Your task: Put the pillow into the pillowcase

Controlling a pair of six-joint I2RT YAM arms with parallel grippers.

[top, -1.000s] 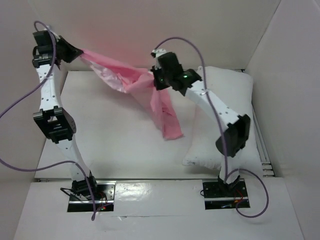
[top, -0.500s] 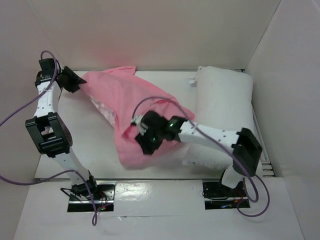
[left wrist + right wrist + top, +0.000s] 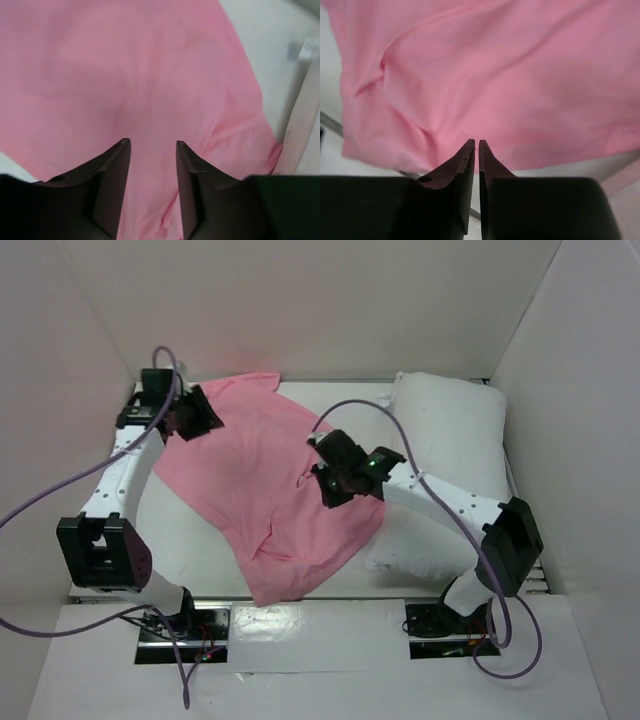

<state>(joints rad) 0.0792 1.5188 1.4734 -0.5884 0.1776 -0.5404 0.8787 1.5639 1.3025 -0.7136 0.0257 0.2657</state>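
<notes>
The pink pillowcase (image 3: 270, 480) lies spread out nearly flat across the middle of the table, matte side up, with one corner reaching the near edge. The plump white pillow (image 3: 450, 430) lies lengthwise along the right wall, and its left edge touches the pillowcase. My left gripper (image 3: 208, 421) hovers over the pillowcase's far left part. Its jaws are open, with only pink cloth (image 3: 125, 75) below the gripper (image 3: 152, 142). My right gripper (image 3: 325, 480) hangs above the pillowcase's middle. In the right wrist view the gripper (image 3: 475, 141) has its jaws almost together, holding nothing, above the fabric (image 3: 495, 75).
White walls (image 3: 330, 310) enclose the table at the back and both sides. A small white tag (image 3: 383, 400) sticks out at the pillow's far left corner. Purple cables (image 3: 40, 490) loop off both arms. The arm bases (image 3: 180, 625) sit at the near edge.
Both grippers let go of the pillowcase, which dropped from hanging bunched between them to lying spread on the table. The right gripper then closed again on nothing. Both arms came down and toward the near edge.
</notes>
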